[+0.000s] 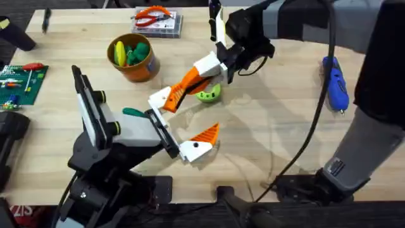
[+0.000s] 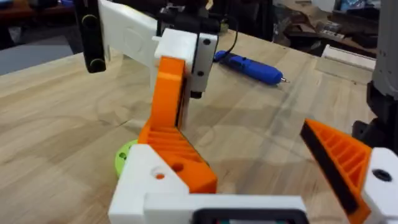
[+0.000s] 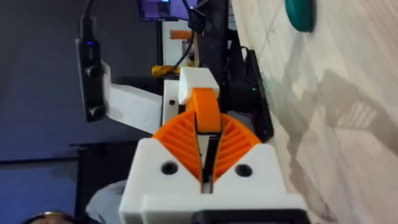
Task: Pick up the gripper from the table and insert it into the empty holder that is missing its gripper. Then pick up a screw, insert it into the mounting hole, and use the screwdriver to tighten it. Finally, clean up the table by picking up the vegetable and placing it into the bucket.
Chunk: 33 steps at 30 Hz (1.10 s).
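The loose gripper [image 1: 183,85], a white finger with an orange ribbed pad, hangs slanted above the table [image 1: 266,139], and my right gripper [image 1: 219,63] is shut on its orange end [image 3: 205,115]. Its white base sits right at the empty far end of the left arm's holder [image 1: 159,126]; whether it is seated I cannot tell. My left gripper [image 1: 193,130] stands open, with one orange-padded finger [image 2: 342,158] mounted. The lime-green round part [image 1: 209,95] lies just beyond it. The blue screwdriver [image 1: 335,82] lies at the right. The bucket [image 1: 149,66] stands at the back left.
Green and yellow toy pieces fill the bucket. A teal piece [image 1: 133,112] lies beside the left arm. Orange-handled pliers [image 1: 152,16] rest on a box at the back. A green circuit board [image 1: 19,79] sits at the left edge. The right arm's cable [image 1: 310,136] crosses the table's right half.
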Motion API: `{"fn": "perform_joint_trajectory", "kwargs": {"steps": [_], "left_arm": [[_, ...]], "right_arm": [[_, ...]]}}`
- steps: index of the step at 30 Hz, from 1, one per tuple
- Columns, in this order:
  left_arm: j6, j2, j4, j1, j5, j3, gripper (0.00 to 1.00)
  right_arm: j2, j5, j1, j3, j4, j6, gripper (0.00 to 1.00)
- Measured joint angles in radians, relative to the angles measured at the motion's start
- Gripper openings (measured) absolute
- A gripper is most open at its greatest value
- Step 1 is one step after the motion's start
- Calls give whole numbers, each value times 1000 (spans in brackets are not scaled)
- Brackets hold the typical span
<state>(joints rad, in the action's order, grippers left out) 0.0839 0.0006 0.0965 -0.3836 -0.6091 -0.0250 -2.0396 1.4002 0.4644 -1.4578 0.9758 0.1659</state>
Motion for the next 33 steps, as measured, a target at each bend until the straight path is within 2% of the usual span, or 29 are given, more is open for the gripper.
{"fn": "perform_joint_trajectory", "kwargs": {"steps": [2,11,17,23,33], "left_arm": [[0,0,0,0,2,0,984],[-1,0,-1,0,6,0,984],[-1,0,-3,0,35,0,984],[-2,0,-3,0,93,0,984],[-2,0,-1,11,200,0,984]], "right_arm": [[0,10,0,0,0,0,22],[0,15,0,0,-1,-1,19],[0,18,13,0,-34,-1,17],[0,19,35,0,-190,-63,16],[-2,-40,83,0,-532,-349,11]]}}
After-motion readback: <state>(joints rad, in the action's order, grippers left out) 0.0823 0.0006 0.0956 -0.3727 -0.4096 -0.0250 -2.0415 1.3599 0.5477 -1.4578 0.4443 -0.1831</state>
